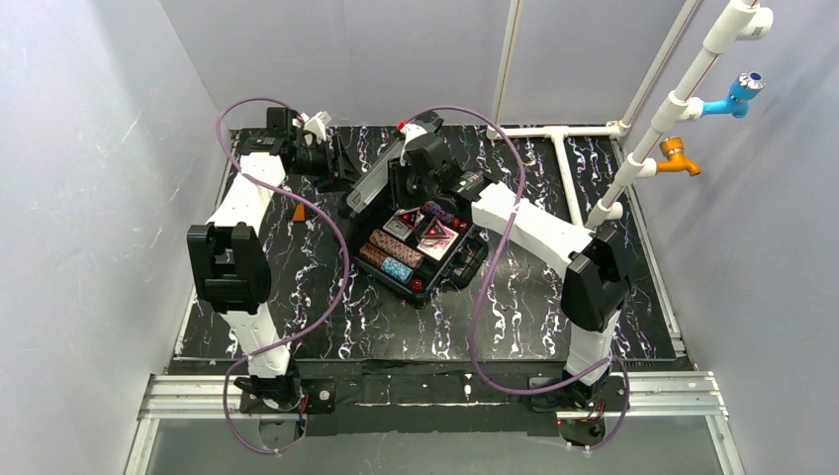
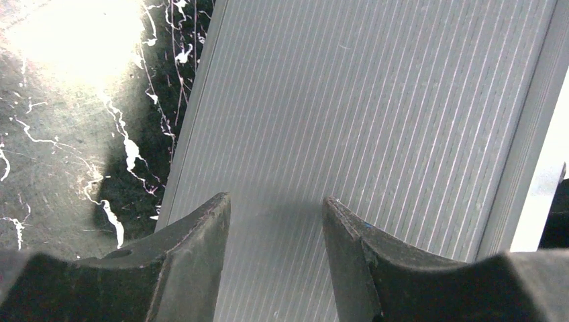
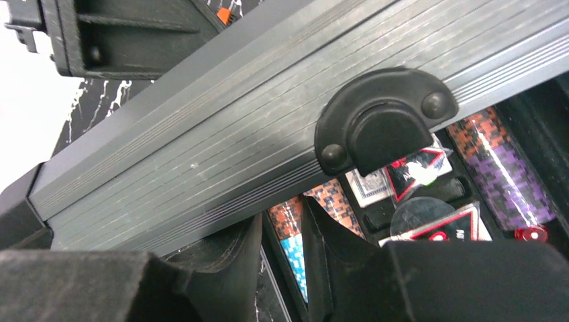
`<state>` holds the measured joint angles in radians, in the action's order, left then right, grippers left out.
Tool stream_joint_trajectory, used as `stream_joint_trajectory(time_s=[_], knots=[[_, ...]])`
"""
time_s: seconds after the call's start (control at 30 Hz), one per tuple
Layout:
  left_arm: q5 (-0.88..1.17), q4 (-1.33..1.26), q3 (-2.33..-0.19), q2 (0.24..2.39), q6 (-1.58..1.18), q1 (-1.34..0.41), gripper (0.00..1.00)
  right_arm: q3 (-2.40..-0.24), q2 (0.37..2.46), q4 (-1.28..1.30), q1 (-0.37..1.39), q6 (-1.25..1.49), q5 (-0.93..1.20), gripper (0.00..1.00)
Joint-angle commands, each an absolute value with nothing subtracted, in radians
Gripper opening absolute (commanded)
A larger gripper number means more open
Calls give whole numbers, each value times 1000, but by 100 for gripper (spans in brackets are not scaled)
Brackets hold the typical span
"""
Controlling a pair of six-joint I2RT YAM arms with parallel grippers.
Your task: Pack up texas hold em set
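Observation:
The black case [image 1: 465, 265] lies at the table's centre, with its ribbed grey lid [image 1: 374, 188] tilted partway up over the back. Inside lie brown chips [image 1: 381, 249], blue chips [image 1: 398, 269] and red triangular markers [image 1: 435, 236]. My left gripper [image 2: 275, 201] is open behind the lid, whose outer face [image 2: 376, 100] fills that view. Narrowly open, my right gripper [image 3: 282, 213] has its fingertips against the lid's front edge [image 3: 201, 168], left of a black latch [image 3: 379, 124]. Below the lid show a purple chip roll [image 3: 500, 174], a card deck [image 3: 369, 184] and a red die [image 3: 530, 233].
A small orange object [image 1: 298, 212] lies on the black marbled table [image 1: 297, 297] left of the case. A white pipe frame [image 1: 564, 158] with a blue tap [image 1: 737, 94] and an orange tap [image 1: 678, 153] stands at the back right. Grey walls close in both sides.

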<state>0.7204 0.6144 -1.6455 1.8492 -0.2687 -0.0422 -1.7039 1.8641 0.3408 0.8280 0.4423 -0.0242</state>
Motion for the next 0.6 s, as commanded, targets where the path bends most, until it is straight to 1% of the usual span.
stream_joint_trajectory(time_s=[0.0, 0.3, 0.57], knots=[[725, 708, -1680, 1792, -230, -87, 51, -1642, 1786, 289, 833, 447, -57, 37], [667, 755, -1697, 1809, -206, -144, 51, -1480, 1693, 250, 833, 474, -64, 37], [634, 749, -1628, 1796, -235, -187, 51, -1351, 1641, 211, 833, 511, -54, 37]])
